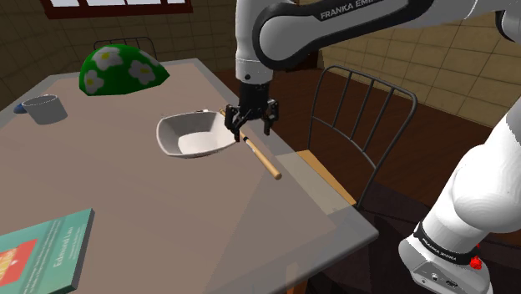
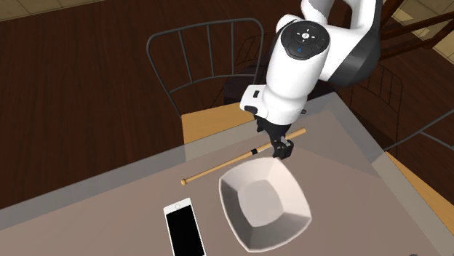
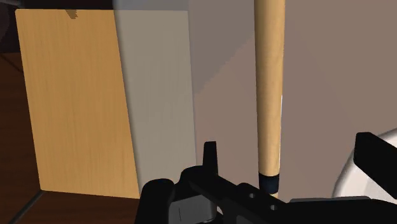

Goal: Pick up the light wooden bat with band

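plainly, the all-black two-finger gripper (image 1: 250, 124) hangs over the grey-brown table (image 1: 125, 192) with its fingers (image 3: 212, 159) spread apart, touching nothing. the slim light wooden bat with a dark band (image 3: 268, 89) lies flat on the table between them, unclasped. the white squarish bowl (image 1: 188, 138) sits just beside one finger.

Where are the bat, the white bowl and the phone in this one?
bat (image 2: 222, 166), second exterior view, mid-shaft on the light wood
white bowl (image 2: 265, 207), second exterior view, on its inner floor
phone (image 2: 185, 233), second exterior view, on the dark screen
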